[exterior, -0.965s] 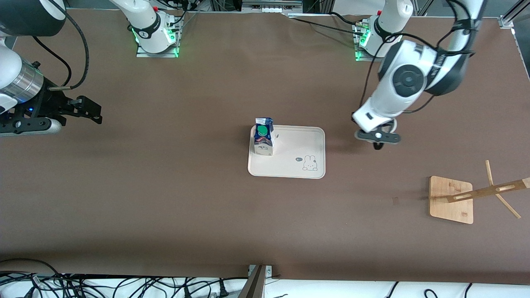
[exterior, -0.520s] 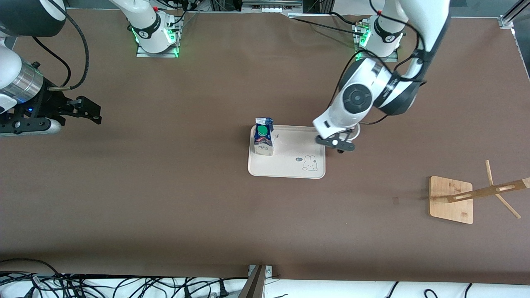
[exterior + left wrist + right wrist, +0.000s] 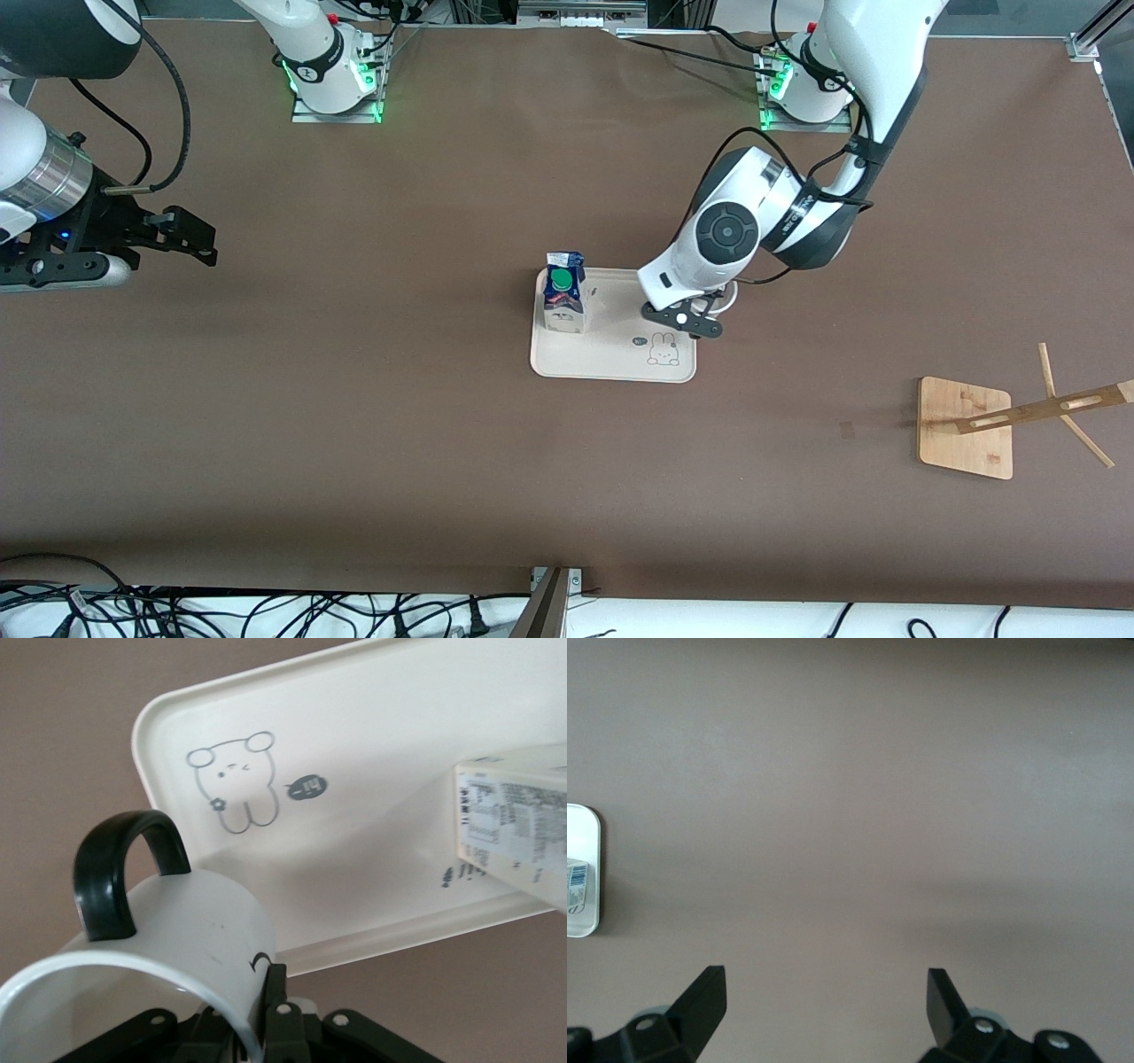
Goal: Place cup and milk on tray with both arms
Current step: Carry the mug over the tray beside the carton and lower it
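The cream tray (image 3: 620,359) with its bunny drawing lies mid-table. The milk carton (image 3: 564,292), dark blue and white with a green cap, stands on the tray's end toward the right arm. My left gripper (image 3: 684,321) is over the tray's other end, shut on the rim of the white cup (image 3: 190,930); the cup's black handle (image 3: 111,868) shows in the left wrist view, above the tray (image 3: 372,771) and beside the carton (image 3: 514,828). In the front view the cup is mostly hidden under the wrist. My right gripper (image 3: 190,237) is open and empty (image 3: 824,992), waiting at its end of the table.
A bamboo rack with a square base (image 3: 966,427) stands toward the left arm's end, nearer to the front camera. Cables run along the table's front edge (image 3: 266,611).
My left arm has carried the cup from the bare table beside the tray to over the tray's end. The right arm, the carton and the tray have not moved.
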Available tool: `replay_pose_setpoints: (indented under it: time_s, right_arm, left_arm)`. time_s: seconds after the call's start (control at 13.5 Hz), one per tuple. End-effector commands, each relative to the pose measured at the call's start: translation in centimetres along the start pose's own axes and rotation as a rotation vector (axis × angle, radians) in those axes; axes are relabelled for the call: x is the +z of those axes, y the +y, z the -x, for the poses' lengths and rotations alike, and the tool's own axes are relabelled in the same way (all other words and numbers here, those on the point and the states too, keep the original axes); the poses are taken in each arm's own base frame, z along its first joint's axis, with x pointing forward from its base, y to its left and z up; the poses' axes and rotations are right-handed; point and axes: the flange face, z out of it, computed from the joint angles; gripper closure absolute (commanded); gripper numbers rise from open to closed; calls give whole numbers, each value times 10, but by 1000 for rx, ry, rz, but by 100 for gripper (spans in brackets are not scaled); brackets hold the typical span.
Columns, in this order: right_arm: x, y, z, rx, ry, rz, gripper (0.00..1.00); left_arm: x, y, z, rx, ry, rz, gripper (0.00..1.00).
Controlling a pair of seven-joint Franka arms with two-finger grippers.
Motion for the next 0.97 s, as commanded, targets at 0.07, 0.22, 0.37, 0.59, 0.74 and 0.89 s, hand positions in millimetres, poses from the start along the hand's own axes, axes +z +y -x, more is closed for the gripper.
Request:
replay_pose_setpoints:
  time_s: [0.07,0.22,0.37,0.59,0.74,0.89]
  right_arm:
    - [-4,1,-3,2,6,11,0]
    - [-4,2,-3,4,6,11,0]
    - [-4,2,-3,4,6,11,0]
    - [-4,1,-3,4,6,10,0]
    - [-4,2,-3,4,6,11,0]
    - [-4,2,-3,4,6,11,0]
  left_arm:
    - [1,15,-26,-6,7,45,100]
    - [12,25,-28,-25,-17,94,100]
    - [17,27,-33,-33,4,113,100]
    - [41,47,-29,-4,-20,105,100]
    - [47,50,-28,5,-25,100,100]
    - [48,49,-28,9,-24,94,100]
